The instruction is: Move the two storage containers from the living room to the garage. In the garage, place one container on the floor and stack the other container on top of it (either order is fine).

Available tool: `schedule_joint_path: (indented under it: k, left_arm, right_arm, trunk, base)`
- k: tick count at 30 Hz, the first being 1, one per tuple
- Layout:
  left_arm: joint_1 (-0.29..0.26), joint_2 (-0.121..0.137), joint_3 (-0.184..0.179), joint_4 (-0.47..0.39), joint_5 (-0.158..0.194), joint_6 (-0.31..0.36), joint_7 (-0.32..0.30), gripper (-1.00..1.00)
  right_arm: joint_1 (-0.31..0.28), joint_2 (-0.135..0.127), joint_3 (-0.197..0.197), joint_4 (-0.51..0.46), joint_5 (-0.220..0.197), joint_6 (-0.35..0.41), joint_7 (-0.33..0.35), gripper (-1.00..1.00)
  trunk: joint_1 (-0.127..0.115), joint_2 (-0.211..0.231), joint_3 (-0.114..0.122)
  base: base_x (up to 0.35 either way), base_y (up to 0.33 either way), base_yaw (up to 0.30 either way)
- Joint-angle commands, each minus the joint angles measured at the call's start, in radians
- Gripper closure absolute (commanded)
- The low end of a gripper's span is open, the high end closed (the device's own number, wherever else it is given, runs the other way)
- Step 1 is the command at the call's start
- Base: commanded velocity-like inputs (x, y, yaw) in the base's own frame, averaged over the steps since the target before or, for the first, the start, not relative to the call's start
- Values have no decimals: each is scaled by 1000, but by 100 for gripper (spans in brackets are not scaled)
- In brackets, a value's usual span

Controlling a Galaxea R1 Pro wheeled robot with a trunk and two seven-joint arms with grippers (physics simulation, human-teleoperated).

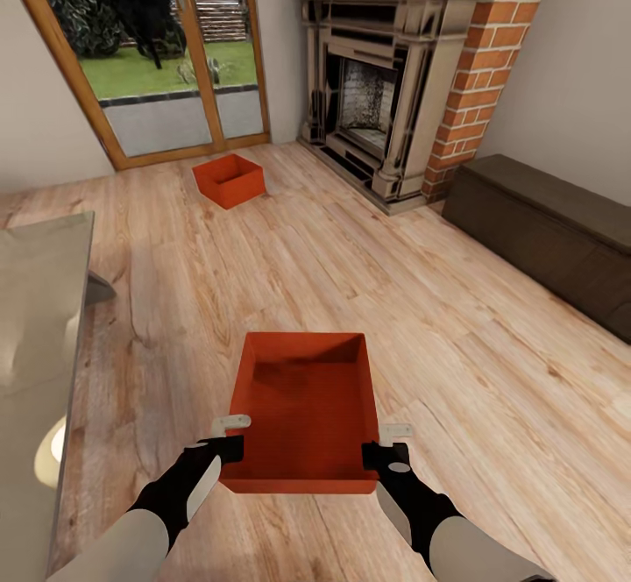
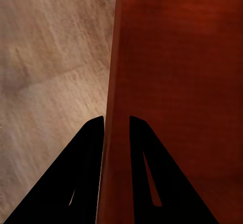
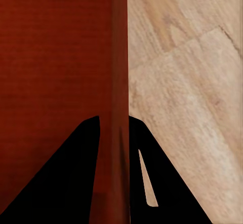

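We have the near storage container (image 1: 305, 407) between both arms, above the living room's plank floor (image 1: 350, 258). Left claw (image 1: 230, 436) pinches its left wall, right claw (image 1: 392, 443) its right wall, one finger inside and one outside each. Likely light, rigid, smooth plastic; thin walls could slip, so we judge grips near the rim's middle safest. The second container (image 1: 229, 180) sits by the glass door (image 1: 166, 56).

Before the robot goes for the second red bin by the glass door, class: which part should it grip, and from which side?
Probably the thin upright walls of the far bin, from above, one hand astride each opposite wall. It is lidless, straight-walled and without visible handles. The near bin shows this: left hand and right hand each straddle a side wall.
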Motion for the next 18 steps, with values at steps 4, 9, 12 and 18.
schedule_joint_path:
  k: [4, 9, 12, 18]
  left_arm:
    - [0, 4, 0, -1, -11, 8, 20, 100]
    - [0, 5, 0, 0, -11, 8, 20, 100]
    - [0, 4, 0, -1, -11, 8, 20, 100]
    - [0, 5, 0, -1, -11, 8, 20, 100]
  right_arm:
    - [-1, -1, -7, -4, 7, -1, -11, 100]
    - [-1, -1, -7, -4, 7, -1, -11, 100]
    - [-1, -1, -6, -4, 7, -2, -11, 100]
    - [-1, -1, -6, -4, 7, -4, -11, 100]
  trunk:
    - [-16, 28, 12]
    - [-35, 63, 28]
    - [-46, 84, 37]
    - [-69, 126, 56]
  base:
    - [0, 0, 0]
    - [0, 0, 0]
    - [0, 0, 0]
    - [0, 0, 0]
